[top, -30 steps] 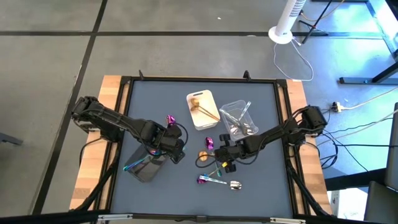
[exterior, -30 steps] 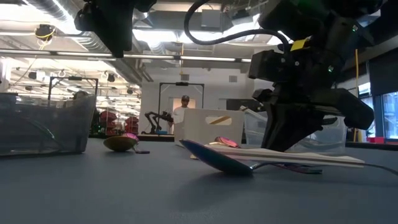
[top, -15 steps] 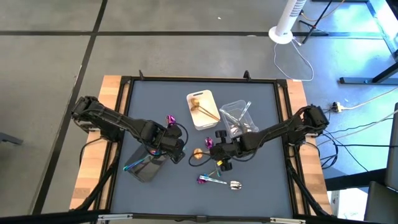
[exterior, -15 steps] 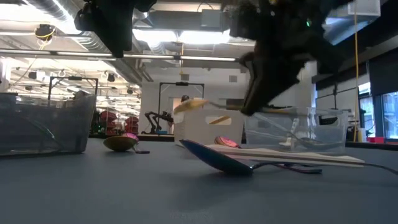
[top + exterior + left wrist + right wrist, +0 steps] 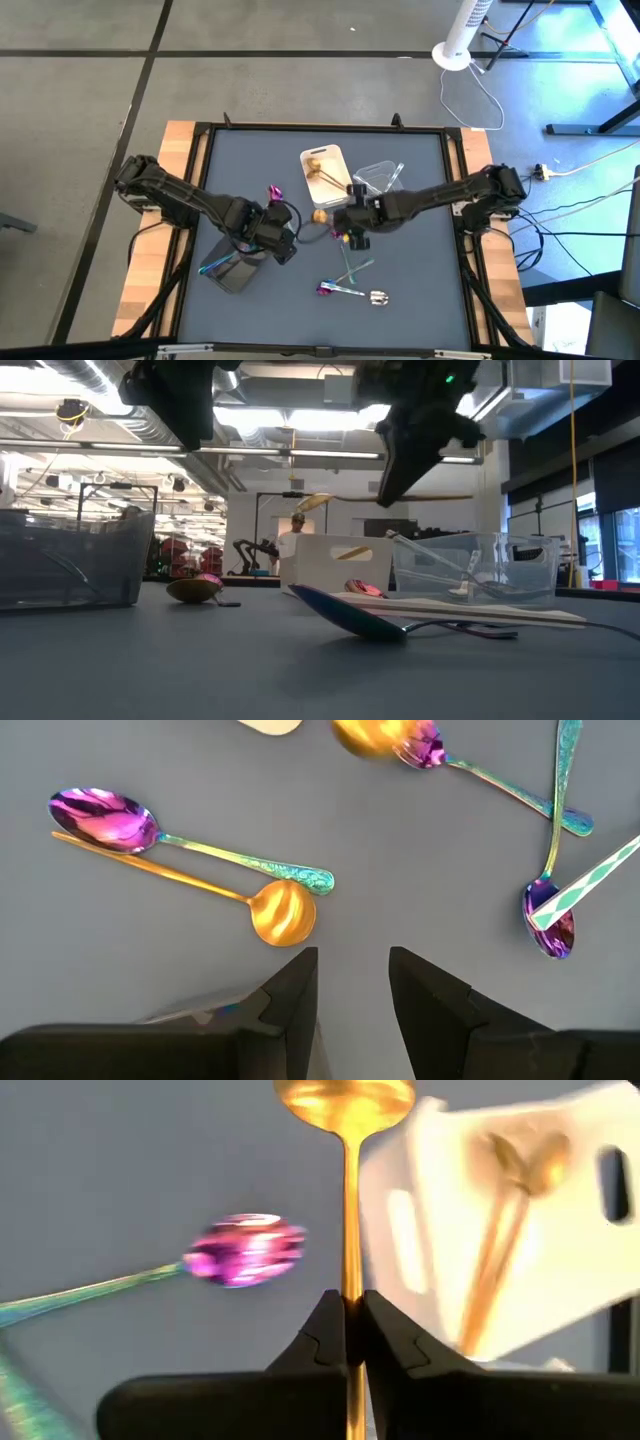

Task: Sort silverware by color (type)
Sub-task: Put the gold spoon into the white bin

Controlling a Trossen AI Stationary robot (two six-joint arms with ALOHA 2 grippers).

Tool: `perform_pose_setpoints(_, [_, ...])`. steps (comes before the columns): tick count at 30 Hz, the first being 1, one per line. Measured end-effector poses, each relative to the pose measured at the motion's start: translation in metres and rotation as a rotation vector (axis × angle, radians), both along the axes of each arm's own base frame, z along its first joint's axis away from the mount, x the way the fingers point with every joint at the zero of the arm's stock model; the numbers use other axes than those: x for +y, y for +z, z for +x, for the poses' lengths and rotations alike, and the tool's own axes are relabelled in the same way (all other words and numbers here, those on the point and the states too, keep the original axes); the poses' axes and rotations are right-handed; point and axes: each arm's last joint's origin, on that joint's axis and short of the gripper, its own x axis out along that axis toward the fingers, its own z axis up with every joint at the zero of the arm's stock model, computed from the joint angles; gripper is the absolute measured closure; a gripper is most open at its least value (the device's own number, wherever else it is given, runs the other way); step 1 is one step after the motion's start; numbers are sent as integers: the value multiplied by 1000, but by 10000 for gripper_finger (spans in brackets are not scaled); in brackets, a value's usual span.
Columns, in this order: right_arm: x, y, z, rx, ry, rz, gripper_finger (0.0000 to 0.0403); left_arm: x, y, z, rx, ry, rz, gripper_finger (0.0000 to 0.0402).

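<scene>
**Gold spoon carried toward the white tray**

The right gripper (image 5: 346,1312) is clamped on the thin stem of a gold metal spoon (image 5: 320,214), its two dark fingers pressed together on the handle so the bowl juts forward, clear of the fingertips. Held this way, level and lifted off the blue-grey surface (image 5: 410,300), the spoon can be swung over a tray wall and let fall. It hangs just beside the near end of the white rectangular tray (image 5: 337,194), which already holds gold pieces (image 5: 510,1190); judging by colour, that tray is where this one belongs.

On the far side of the white tray from the left arm stands a clear plastic tray (image 5: 375,180) with shiny silver pieces leaning in it, so each tray seems to take one colour. Toward the front of the surface from the white tray, a few iridescent purple-teal spoons (image 5: 343,290) lie crossed and unsorted, with a shiny silver piece (image 5: 378,297) beside them.

The left gripper (image 5: 352,982) waits with its fingers apart and nothing between them, high over the surface to the left of the white tray, near a dark grey tray (image 5: 232,272) where a purple-teal piece already lies. Ahead of its fingers lie another gold spoon (image 5: 262,906) and an iridescent purple-teal spoon (image 5: 110,820), touching each other.
</scene>
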Motion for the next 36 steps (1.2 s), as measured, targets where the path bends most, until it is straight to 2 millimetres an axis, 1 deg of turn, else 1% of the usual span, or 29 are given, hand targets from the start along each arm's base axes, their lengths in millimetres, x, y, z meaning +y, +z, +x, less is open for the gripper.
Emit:
perform_pose_setpoints(5, [-44, 1, 5, -8, -117, 29, 400, -6, 0, -2, -3, -17, 7, 282])
perform_pose_setpoints(11, [-90, 2, 9, -74, -205, 219, 399, -9, 0, -3, -8, -25, 20, 282])
perform_pose_setpoints(14, [-108, 3, 9, -104, -220, 302, 399, -8, 0, -3, -11, -21, 27, 282])
perform_pose_setpoints(18, [-128, 4, 8, -141, -247, 353, 399, -8, 0, -3, -13, -20, 27, 282])
perform_pose_setpoints(23, [-146, 7, 9, -224, -322, 399, 399, -8, 1, -2, -20, -20, 25, 282])
perform_pose_setpoints(28, [-158, 8, 7, -274, -460, 449, 398, -8, 1, -2, -20, -20, 24, 282])
perform_pose_setpoints(31, [-157, 7, 4, -251, -515, 455, 398, -8, 1, -2, -22, -21, 24, 282])
perform_pose_setpoints(36, [-157, 5, 3, -231, -543, 412, 398, -9, 1, -1, -35, -20, 19, 282])
